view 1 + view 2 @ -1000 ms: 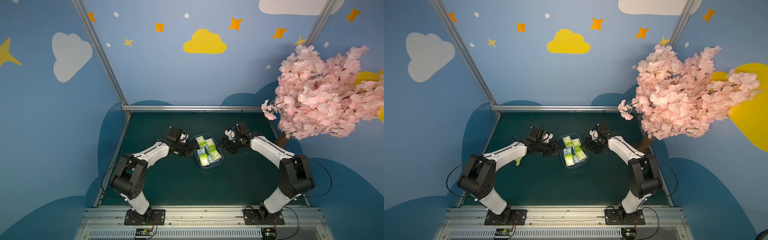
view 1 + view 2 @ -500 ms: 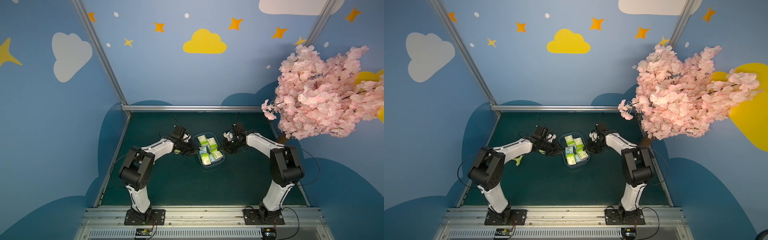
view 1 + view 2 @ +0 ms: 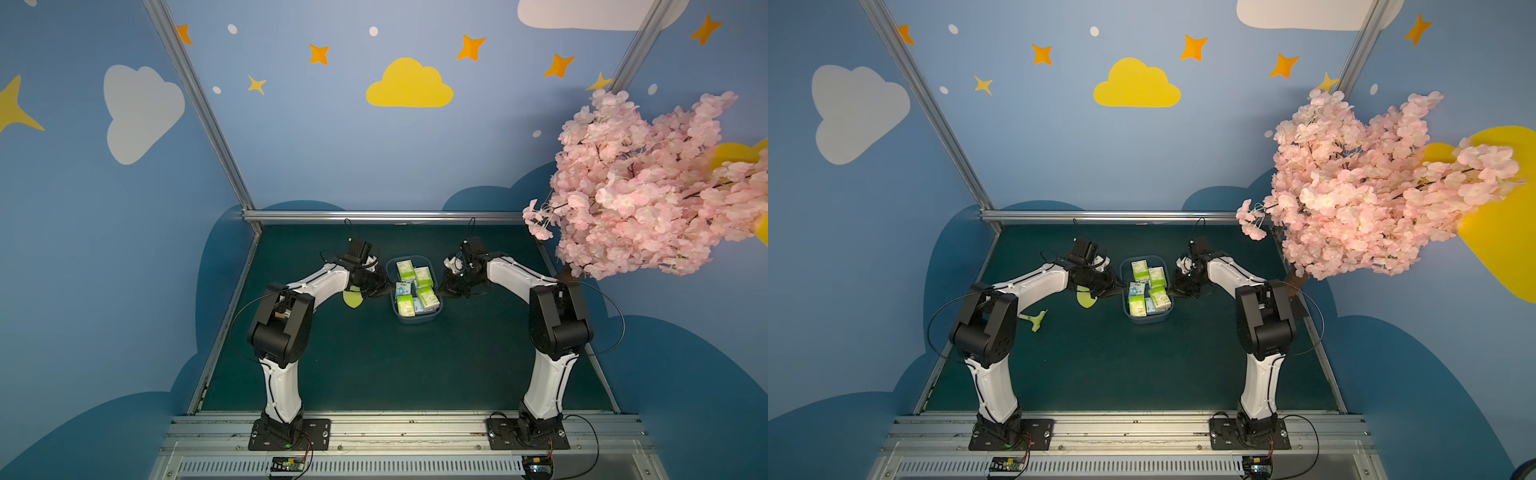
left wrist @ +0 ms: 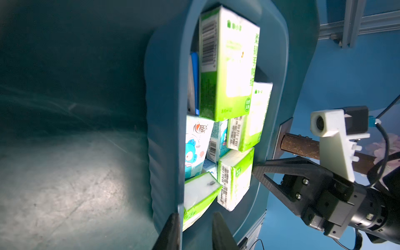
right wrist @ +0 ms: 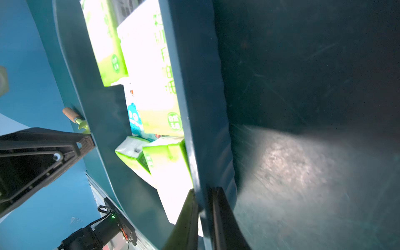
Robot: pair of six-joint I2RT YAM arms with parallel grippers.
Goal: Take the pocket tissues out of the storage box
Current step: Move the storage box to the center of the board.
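The storage box sits on the dark green worktop, about midway between the left and right edges and nearer the back edge than the front. Its long sides run front to back. The pocket tissues lie inside it in a loose heap. In the left wrist view, lime-green-and-white packs lie tilted on top. Light-blue packs with a cartoon figure show between and under them.

The left tool is at the box's left long wall. In its own wrist view, the left tool has one finger outside the wall and one inside. The gap is narrow, but wider than the wall fills, so it is not pinched.

The right tool is at the right long wall. In its wrist view, the right tool has its fingers drawn close together with the wall clamped between them. From the left wrist view, the right tool's fingertip touches the outside of that rim.

A yellow-green trowel lies just beside the box's left wall, under the left tool. Its wooden handle shows in the right wrist view. A pink blossom tree stands at the worktop's back right corner.
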